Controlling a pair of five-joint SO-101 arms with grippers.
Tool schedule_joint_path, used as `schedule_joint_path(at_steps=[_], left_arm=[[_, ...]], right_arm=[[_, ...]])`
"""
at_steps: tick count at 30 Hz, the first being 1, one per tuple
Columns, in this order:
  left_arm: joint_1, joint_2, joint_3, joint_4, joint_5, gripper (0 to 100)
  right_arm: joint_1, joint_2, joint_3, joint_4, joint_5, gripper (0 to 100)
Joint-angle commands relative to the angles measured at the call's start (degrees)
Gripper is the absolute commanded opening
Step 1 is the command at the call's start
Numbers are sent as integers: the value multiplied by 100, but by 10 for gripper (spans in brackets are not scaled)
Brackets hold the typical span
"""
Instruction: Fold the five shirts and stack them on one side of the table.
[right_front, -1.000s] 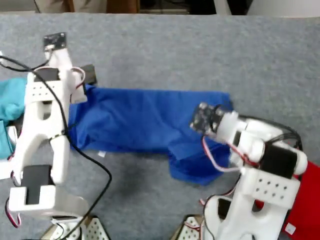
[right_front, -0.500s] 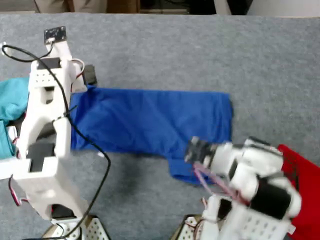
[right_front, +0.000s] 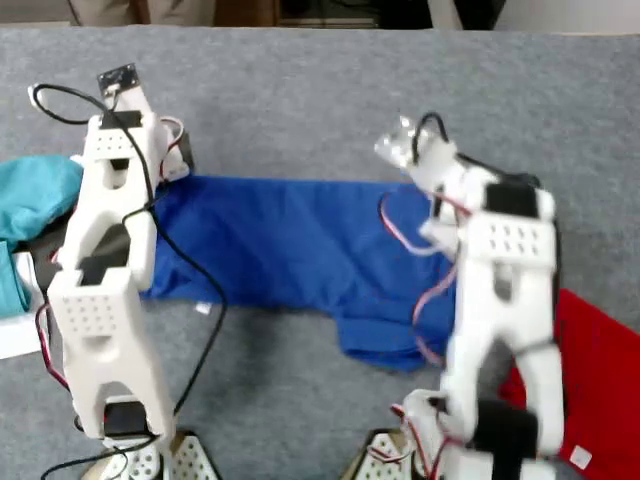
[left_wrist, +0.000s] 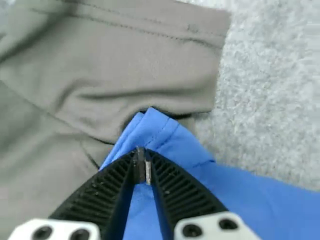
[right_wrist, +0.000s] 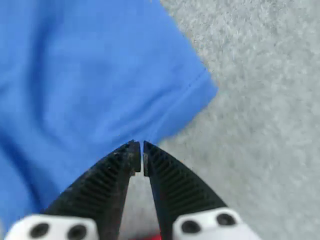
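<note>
Across the middle of the bench (right_front: 300, 90), the blue shirt (right_front: 290, 240) is lying flat as a long band with one sleeve jutting toward the arms, so we are judging its fold only partly made. Our left end effector (left_wrist: 141, 167) is hovering with jaws pressed narrow at the shirt's far left corner, above a grey-brown shirt (left_wrist: 75, 75); we cannot tell whether cloth is pinched. Our right end effector (right_wrist: 139, 159) is sitting nearly closed and empty by the far right corner. A teal shirt (right_front: 35, 195) and a red shirt (right_front: 600, 370) are waiting at opposite edges, and we are judging that most of the folding and all of the stacking are left.
</note>
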Motion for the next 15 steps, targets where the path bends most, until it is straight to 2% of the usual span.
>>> schedule_joint_path(at_steps=[1,9,15], left_arm=[[-53,180,-413,-62,53,18],[-712,875,-888,-35,18,18],[-818,1095,-1292,-9,9,18]], right_arm=[[180,1068,-444,-712,-404,26],[901,2888,-1341,-1178,-404,26],[1024,3477,-1877,-1143,-123,5]])
